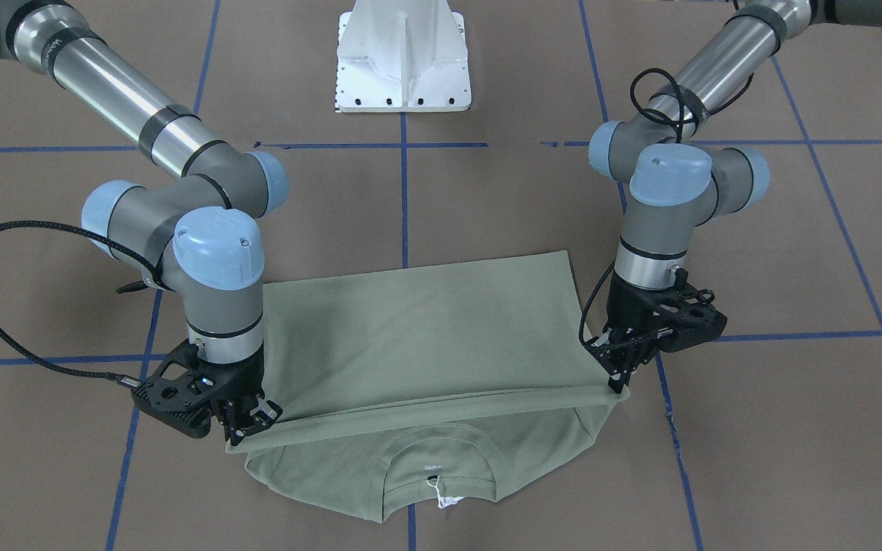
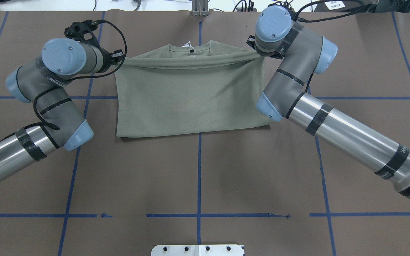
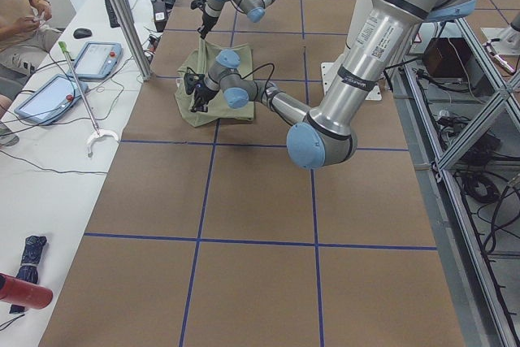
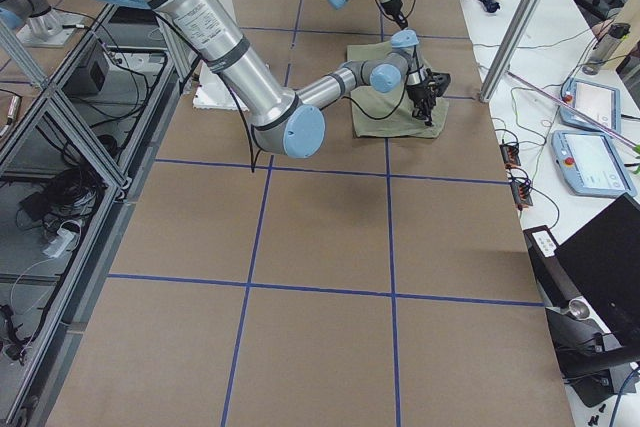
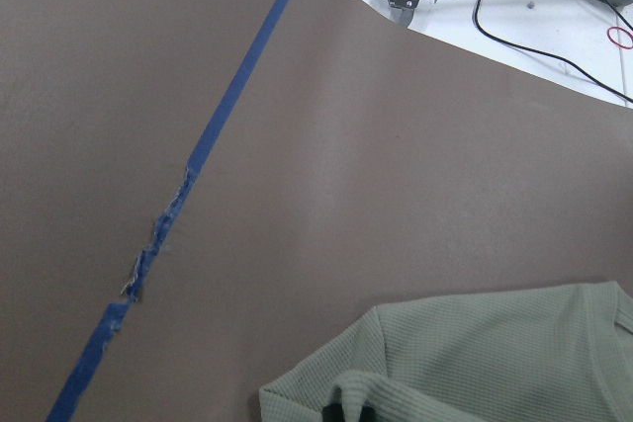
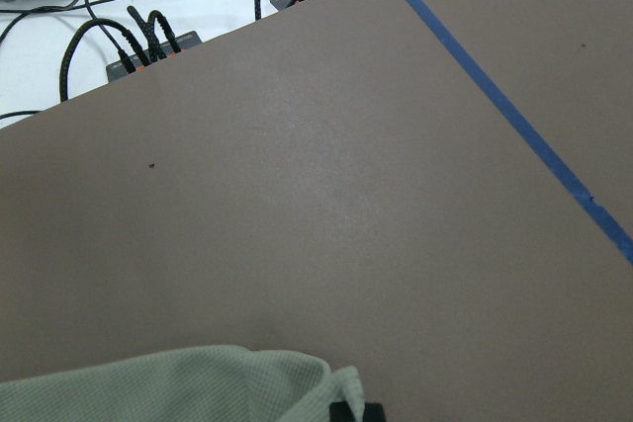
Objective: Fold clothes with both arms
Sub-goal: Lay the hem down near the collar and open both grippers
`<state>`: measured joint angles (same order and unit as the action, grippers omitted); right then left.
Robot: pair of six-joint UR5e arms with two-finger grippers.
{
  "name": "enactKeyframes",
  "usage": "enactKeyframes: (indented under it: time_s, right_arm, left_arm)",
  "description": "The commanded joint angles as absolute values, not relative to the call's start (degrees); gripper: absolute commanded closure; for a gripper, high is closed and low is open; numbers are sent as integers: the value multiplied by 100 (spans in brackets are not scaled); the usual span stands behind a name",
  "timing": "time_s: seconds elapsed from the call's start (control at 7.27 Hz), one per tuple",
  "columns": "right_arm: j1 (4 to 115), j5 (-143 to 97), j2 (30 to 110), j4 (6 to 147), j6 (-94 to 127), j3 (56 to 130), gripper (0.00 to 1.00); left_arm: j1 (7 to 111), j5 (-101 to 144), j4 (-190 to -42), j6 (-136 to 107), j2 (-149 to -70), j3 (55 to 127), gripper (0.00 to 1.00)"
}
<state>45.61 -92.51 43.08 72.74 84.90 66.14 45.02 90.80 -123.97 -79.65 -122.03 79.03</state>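
brown paper with blue tape lines [image 1: 404, 199] covers the table [image 1: 793, 252], and the sage-green shirt [image 1: 426, 329] lies flat on it in front of the white base [image 1: 403, 61]. its lower half is folded over the chest, so the ribbed neckline [image 1: 441, 451] and white tag [image 1: 449, 503] show beyond the fold. the left gripper [image 1: 619, 380] pinches one end of the folded edge and the right gripper [image 1: 248, 425] the other, both low at the table.

The shirt [image 1: 426, 329] is matt, finely textured knit cloth. The counter [image 1: 502, 207] looks like matt brown paper with blue tape [image 1: 404, 199]. The right arm [image 1: 115, 88] has a shiny metal tube and smooth plastic caps.
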Motion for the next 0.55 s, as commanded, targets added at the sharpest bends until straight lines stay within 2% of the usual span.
enactKeyframes:
  time_s: [0.0, 0.14, 0.41]
  right_arm:
    - [4527, -9237, 4193, 7128, 8499, 6311, 100]
    - [4492, -9237, 4192, 7137, 8499, 6311, 100]
    - [4474, -9237, 4175, 7128, 8525, 6311, 98]
  left_arm:
    - [4500, 9044, -12629, -7945, -12330, 7595, 100]
    - [4509, 9044, -12656, -7945, -12383, 7542, 96]
    - [4509, 9061, -12656, -7945, -12366, 7532, 81]
